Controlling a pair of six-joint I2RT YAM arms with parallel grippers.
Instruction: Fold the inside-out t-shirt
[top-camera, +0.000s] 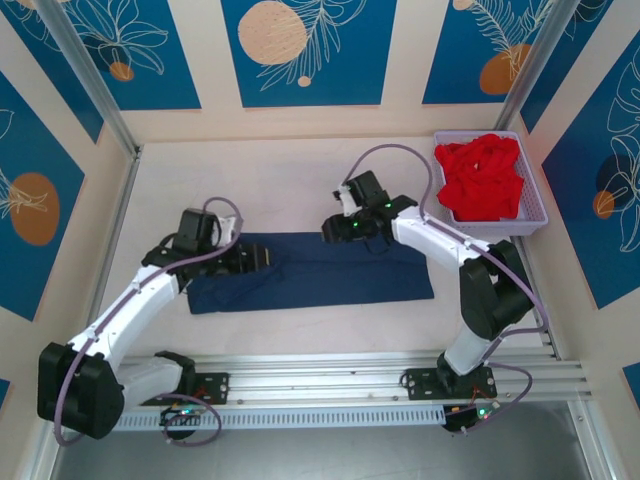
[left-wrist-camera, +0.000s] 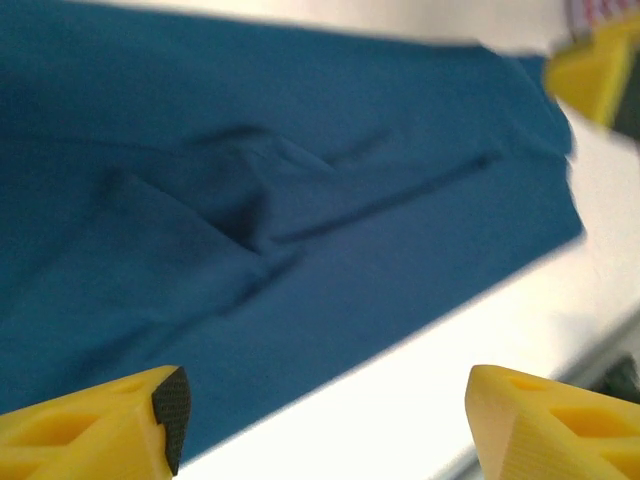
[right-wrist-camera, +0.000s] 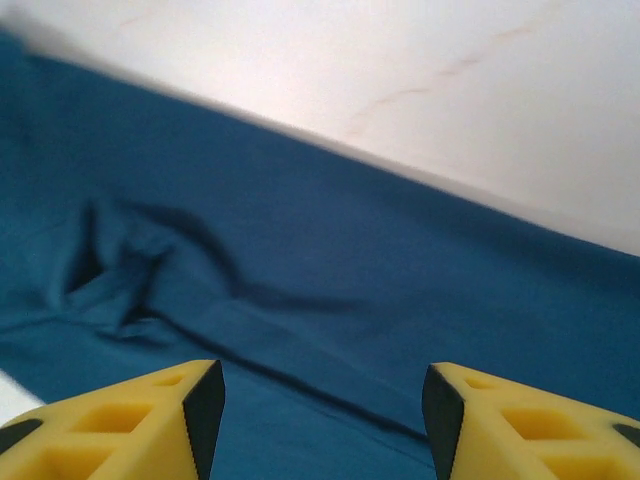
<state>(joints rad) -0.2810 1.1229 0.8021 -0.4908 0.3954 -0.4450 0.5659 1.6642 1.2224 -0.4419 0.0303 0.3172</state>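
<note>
The inside-out t-shirt (top-camera: 320, 275) lies flat on the table as a long navy strip running left to right. My left gripper (top-camera: 258, 258) hovers over its left part, open. In the left wrist view the jaws (left-wrist-camera: 325, 425) stand wide above the shirt's near edge (left-wrist-camera: 250, 200), with nothing between them. My right gripper (top-camera: 335, 232) is over the shirt's far edge near the middle, also open. In the right wrist view its yellow fingers (right-wrist-camera: 130, 425) frame creased navy cloth (right-wrist-camera: 330, 270), and the gripper (right-wrist-camera: 320, 410) holds nothing.
A lilac basket (top-camera: 540, 215) at the back right holds a bright red garment (top-camera: 482, 178). Bare table (top-camera: 280, 190) stretches behind the shirt. An aluminium rail (top-camera: 330, 375) runs along the near edge by the arm bases.
</note>
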